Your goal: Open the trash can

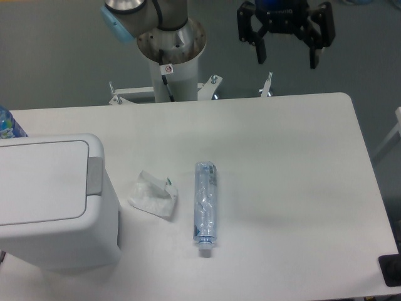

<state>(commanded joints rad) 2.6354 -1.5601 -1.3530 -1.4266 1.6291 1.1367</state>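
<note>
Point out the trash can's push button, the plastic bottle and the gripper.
push button (94, 175): fixed camera view, middle of the grey rectangle at the lid's right edge.
plastic bottle (205, 204): fixed camera view, middle of the clear body lying on the table.
gripper (288, 61): fixed camera view, midway between the open fingertips.

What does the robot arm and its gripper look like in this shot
The gripper is black, with two angular fingers that taper to narrow tips and a blue patch on the body above them. The arm is silver-grey metal tubing with a light blue cap on one joint. It rises from a white column that bears a small round red-and-white sticker. A thin black cable is visible by the column.
</note>
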